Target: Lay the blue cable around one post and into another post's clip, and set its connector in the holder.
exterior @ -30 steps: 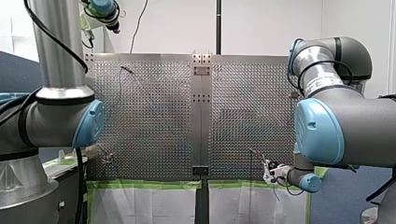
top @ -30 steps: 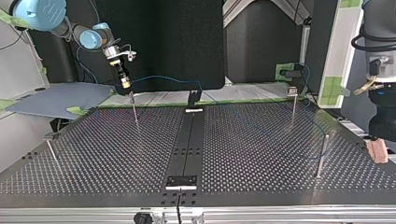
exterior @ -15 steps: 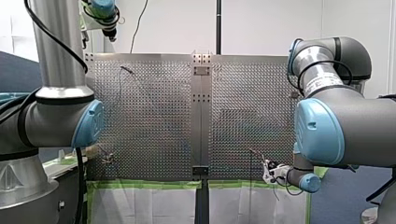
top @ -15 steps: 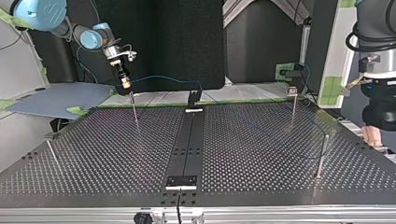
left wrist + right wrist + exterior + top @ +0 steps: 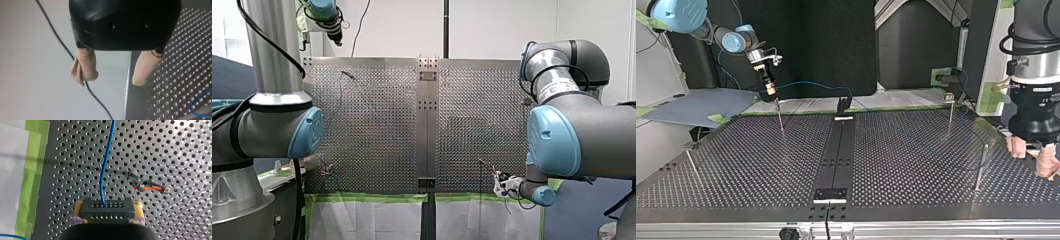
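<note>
Yellow pads (image 5: 78, 210) of my right gripper (image 5: 108, 206) clamp a dark grey connector (image 5: 106, 213) from both sides. Its blue cable (image 5: 106, 170) leaves the block's face midway between the jaws and runs ahead over the perforated table (image 5: 187, 145). Just beside the cable stands a post (image 5: 133, 176) with an orange clip (image 5: 150, 187), and the cable passes clear of both. Across the table, my left gripper (image 5: 110, 80) hangs at the table's edge, its beige pads (image 5: 83, 66) spread apart, with a loop of the blue cable well off to one side.
</note>
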